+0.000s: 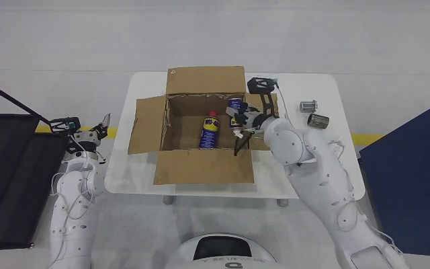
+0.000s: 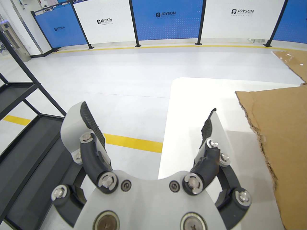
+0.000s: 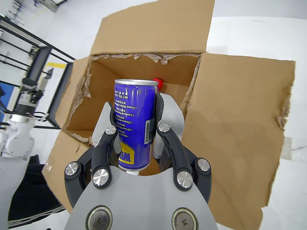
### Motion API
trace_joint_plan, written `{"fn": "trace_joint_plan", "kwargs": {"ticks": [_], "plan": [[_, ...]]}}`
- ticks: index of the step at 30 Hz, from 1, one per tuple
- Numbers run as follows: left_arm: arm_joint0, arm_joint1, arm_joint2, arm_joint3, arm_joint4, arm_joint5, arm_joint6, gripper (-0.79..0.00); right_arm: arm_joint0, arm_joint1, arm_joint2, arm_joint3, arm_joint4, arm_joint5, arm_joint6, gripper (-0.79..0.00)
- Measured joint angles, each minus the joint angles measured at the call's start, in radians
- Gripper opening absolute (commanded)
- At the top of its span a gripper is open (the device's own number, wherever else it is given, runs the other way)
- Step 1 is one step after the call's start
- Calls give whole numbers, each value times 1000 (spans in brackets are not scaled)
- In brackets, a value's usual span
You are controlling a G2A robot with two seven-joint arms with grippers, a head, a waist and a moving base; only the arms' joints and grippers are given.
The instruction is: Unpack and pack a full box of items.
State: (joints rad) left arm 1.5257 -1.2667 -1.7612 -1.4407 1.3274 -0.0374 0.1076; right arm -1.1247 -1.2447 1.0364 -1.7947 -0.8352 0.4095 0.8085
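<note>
While right end effector (image 3: 134,102) grips a can (image 3: 135,123) over white table (image 1: 306,87), left one (image 2: 148,120) gapes.

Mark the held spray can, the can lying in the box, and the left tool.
held spray can (image 3: 136,120), right wrist view, blue side wall.
can lying in the box (image 1: 209,132), top view, mid-body.
left tool (image 2: 148,110), left wrist view, midway between fingertips.

Box (image 3: 153,25) matt corrugated cardboard, edges torn rough; can (image 3: 136,118) glossy metal; table (image 1: 302,84) smooth white.
</note>
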Motion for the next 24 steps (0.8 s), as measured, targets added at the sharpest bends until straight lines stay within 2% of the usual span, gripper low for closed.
{"fn": "trace_joint_plan", "kwargs": {"ticks": [7,8,10,13,15,16,17,18,24], "plan": [[0,0,0,0,0,0,0,0,110,-46,-156,210,-43,92,-36,-785],[0,0,0,0,0,0,0,0,115,-51,-177,228,-57,104,-45,-757],[0,0,0,0,0,0,0,0,129,-65,-216,264,-67,120,-56,-634],[0,0,0,0,0,0,0,0,151,-84,-255,308,-73,147,-72,-582],[0,0,0,0,0,0,0,0,162,-94,-271,328,-66,147,-69,-419],[0,0,0,0,0,0,0,0,166,-98,-275,334,-64,144,-68,-289],[0,0,0,0,0,0,0,0,169,-100,-276,339,-62,143,-68,-92],[0,0,0,0,0,0,0,0,171,-103,-277,345,-61,143,-68,0],[0,0,0,0,0,0,0,0,160,-108,-261,341,-78,143,-81,0]]}}
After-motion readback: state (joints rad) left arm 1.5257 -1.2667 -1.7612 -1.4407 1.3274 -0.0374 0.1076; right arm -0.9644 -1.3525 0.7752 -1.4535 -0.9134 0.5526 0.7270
